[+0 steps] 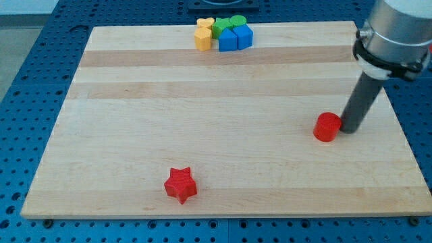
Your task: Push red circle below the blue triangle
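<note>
— Resting my tip on the surface, I have it just at the right side of the red circle, touching it or nearly so. I carry no pincer, only this rod, so nothing is clenched, released or grasped.

— Why stand on that side?

— Judging by the task, a push from the view's right sends the circle leftward, toward the cluster at the view's top.

— Where is the target?

— A blue triangle should be up there, among the blue blocks; I cannot tell which one it is. They sit packed against a yellow block and a green block. The circle lies well apart from them, lower and to the right.

— Anything else?

— A red star near the bottom edge, out of the way.
</note>
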Robot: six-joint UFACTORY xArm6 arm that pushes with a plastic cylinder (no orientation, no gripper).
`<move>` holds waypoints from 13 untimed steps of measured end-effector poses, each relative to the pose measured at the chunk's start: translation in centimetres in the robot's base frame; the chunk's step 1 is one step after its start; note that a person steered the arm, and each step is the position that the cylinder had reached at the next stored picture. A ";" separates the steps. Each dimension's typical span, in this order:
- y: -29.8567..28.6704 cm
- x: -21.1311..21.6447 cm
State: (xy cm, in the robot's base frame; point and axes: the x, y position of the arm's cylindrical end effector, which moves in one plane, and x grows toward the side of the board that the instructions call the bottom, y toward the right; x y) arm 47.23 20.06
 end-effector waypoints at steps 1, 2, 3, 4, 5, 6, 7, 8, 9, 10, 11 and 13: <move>-3.2 -3.3; -4.7 -4.1; 0.5 -4.1; 5.2 -2.7; 5.6 0.2; 3.9 2.3; -0.9 2.4; -6.3 -1.3; -11.7 -5.8; -13.1 -6.0; -7.9 -4.9; -9.2 0.5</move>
State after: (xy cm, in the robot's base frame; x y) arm 47.78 10.87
